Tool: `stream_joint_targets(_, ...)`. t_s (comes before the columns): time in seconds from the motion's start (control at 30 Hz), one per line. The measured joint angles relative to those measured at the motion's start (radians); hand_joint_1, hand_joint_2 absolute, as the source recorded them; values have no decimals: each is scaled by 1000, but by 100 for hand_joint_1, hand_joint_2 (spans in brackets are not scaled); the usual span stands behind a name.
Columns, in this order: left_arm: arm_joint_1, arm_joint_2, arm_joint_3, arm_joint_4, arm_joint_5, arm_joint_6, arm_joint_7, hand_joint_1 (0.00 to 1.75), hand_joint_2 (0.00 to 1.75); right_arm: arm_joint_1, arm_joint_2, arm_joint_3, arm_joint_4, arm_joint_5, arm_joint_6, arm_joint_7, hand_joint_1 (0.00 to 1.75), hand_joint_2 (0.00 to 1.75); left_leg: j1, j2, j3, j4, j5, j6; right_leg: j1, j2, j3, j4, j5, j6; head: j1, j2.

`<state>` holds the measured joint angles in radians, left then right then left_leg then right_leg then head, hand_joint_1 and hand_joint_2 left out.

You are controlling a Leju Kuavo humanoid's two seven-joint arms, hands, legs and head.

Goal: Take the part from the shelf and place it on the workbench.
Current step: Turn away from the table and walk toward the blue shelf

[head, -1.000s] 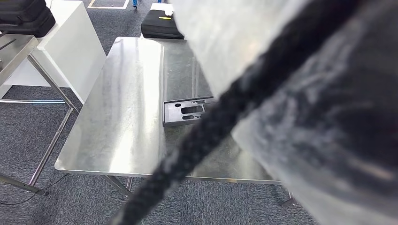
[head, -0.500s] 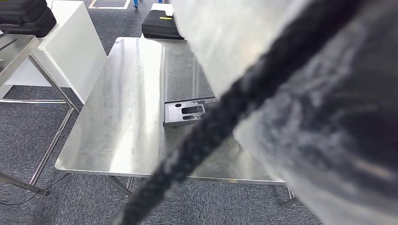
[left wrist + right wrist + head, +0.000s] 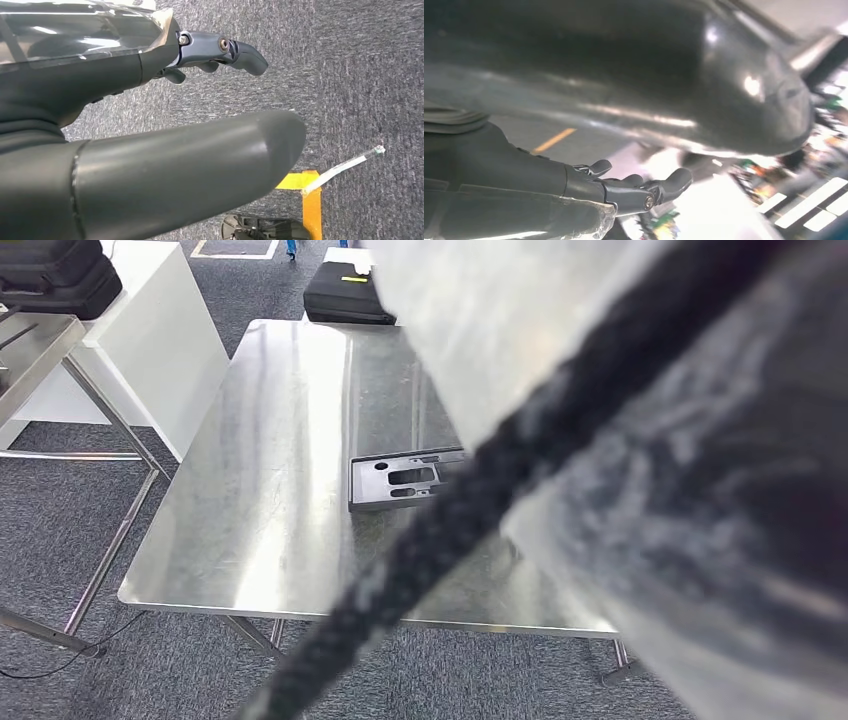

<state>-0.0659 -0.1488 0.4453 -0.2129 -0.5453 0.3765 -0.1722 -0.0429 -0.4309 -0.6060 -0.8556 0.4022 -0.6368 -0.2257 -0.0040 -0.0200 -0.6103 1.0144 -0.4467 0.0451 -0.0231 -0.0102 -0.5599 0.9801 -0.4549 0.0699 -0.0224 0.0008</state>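
The part, a flat black plate with slots cut in it, lies on the steel workbench near its middle, its right end hidden. Something silver and blurred with a black cable along it is close to the head camera and covers the right of that view. My right hand has its fingers stretched out apart from the thumb and holds nothing. My left hand hangs over grey carpet, thumb and fingers apart, with nothing in it.
A white cabinet stands left of the workbench, and a black case lies beyond its far end. Another black case sits on a steel table at the far left. Yellow floor tape lies under my left hand.
The whole head picture has shifted slightly to the right, so the camera moved a little. The part lies in the same place on the workbench.
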Motion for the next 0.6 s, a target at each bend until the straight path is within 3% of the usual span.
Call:
stream_joint_targets(0.13,0,0,5,0,1,0,0,0,0,10,38,-45,63,0,2,-16,0,0,0,2,1,0,0,0,0,2,0,0,0,0,0,0)
stream_joint_targets(0.27,0,0,6,0,0,-4,1,0,0,9,79,-85,150,10,47,45,0,0,1,4,6,0,-3,0,1,3,-4,0,-4,-2,0,0)
stream_joint_targets(0.47,0,-3,6,1,-7,18,13,0,0,20,228,-131,413,41,64,40,0,0,3,4,11,-1,-7,-3,2,4,8,0,-6,-2,0,0)
stream_joint_targets(0.6,-4,-2,5,6,-22,56,49,0,0,20,317,-112,526,130,92,107,0,0,4,5,12,-1,-9,-5,3,7,10,0,-7,-3,0,0)
